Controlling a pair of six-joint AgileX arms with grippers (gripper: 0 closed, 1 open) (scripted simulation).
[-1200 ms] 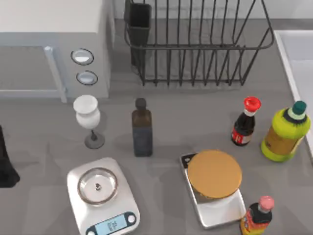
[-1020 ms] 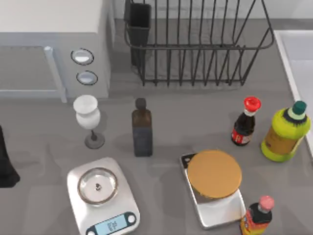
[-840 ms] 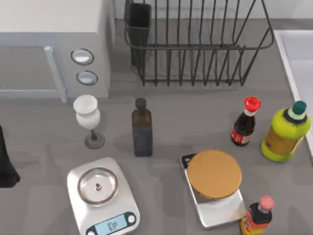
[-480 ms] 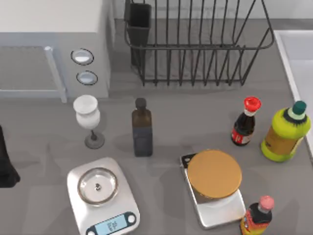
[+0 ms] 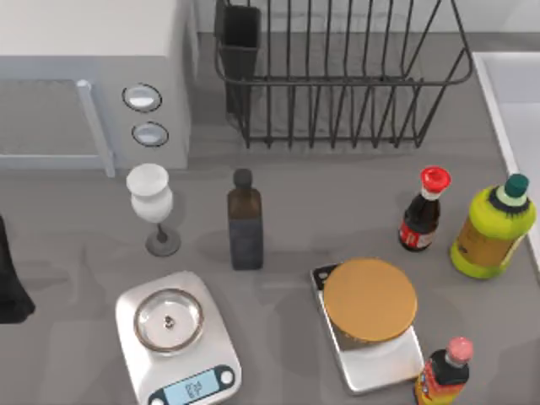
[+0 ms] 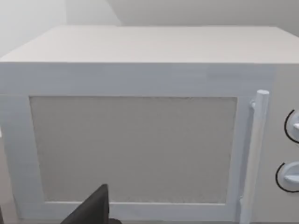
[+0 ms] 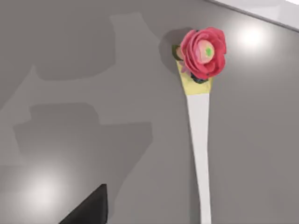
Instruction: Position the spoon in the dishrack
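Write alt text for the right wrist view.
A white flat-handled spoon lies on the grey table, its yellowish end topped by a pink rose-shaped decoration. A dark piece of the right gripper juts in at the picture's edge, apart from the spoon.

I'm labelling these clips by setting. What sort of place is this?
Most likely a rendered kitchen counter. A white microwave stands at the back left, a black wire dishrack beside it, and sauce bottles and a kitchen scale sit on the grey table.
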